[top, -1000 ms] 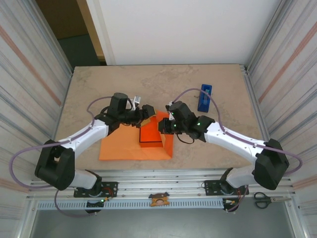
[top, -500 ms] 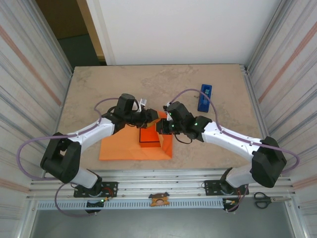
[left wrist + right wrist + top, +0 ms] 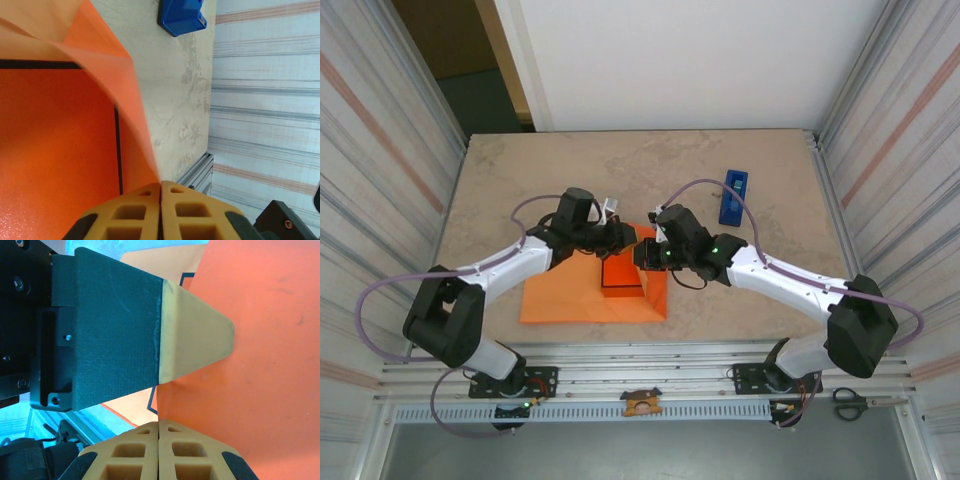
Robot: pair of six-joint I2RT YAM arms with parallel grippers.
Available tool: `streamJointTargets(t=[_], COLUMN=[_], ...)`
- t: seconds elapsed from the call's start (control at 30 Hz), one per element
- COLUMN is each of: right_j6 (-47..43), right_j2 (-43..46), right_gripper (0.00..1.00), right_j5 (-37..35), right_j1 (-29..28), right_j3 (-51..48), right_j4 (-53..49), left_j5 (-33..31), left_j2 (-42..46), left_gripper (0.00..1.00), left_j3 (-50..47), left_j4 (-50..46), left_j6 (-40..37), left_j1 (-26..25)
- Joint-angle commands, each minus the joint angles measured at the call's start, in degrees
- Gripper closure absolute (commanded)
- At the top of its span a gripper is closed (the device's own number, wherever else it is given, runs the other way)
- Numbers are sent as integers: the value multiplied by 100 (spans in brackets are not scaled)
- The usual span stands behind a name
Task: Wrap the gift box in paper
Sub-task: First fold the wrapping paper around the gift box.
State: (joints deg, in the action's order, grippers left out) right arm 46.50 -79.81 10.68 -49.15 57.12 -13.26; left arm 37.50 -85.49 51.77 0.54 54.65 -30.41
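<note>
**Top external view: wrapping barely begun, left claw (image 3: 628,236) and right claw (image 3: 642,252) both pinching paper (image 3: 565,300) beside the box (image 3: 623,277)**

Seen from above, the paper lies on the table (image 3: 570,170) close to my bases. The box sits on the sheet's right part, toward its far edge. Most of the sheet spreads flat to the left of the box. My two claws meet just past the box's far right corner, tips nearly touching.

Left wrist view: my left claw's fingers are pressed together, and a lifted edge of paper runs down into the seam between them. Beneath that flap is the box's red-orange top with its dark edge.

Right wrist view: my right claw's fingers are pressed together on a flap of paper that rises on the right. One finger of my left claw sits just ahead.

I judge the job to be at an early stage. The box is placed on the sheet and one flap is raised, but the box's top is bare. Drawing the paper over, folding the other sides and ends, and taping are all left. The tape dispenser (image 3: 733,196) stands well apart at far right.
</note>
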Motion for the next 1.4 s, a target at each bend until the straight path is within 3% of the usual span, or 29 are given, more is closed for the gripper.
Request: streamJointTargets(t=[0.0, 0.13, 0.33, 0.43, 0.63, 0.77, 0.87, 1.37], right_j6=[98, 96, 41, -9, 358, 832, 944, 607], right_j2=[-23, -1, 251, 464, 806, 713, 514, -778], right_gripper=[92, 89, 64, 63, 46, 36, 30, 17], right_j5=[84, 118, 84, 86, -255, 336, 587, 1347], right_j1=[19, 52, 171, 310, 830, 1447, 1594, 1409], right_j3=[36, 35, 24, -39, -386, -846, -953, -449], right_j4=[77, 56, -53, -68, -435, -215, -113, -243], left_j5=[-40, -101, -218, -230, -419, -612, -704, -990], left_j2=[-80, -74, -106, -142, -100, -90, -49, -70], left_gripper=[93, 100, 100, 100, 100, 100, 100, 98], left_j3=[193, 228, 272, 314, 421, 431, 381, 281], left_j4=[-240, -365, -628, -749, -1198, -1536, -1659, -1864], left_j6=[-287, -450, -740, -891, -1308, -1522, -1630, -1841], left_j1=[-34, -35, -34, -34, -35, -31, -35, -26])
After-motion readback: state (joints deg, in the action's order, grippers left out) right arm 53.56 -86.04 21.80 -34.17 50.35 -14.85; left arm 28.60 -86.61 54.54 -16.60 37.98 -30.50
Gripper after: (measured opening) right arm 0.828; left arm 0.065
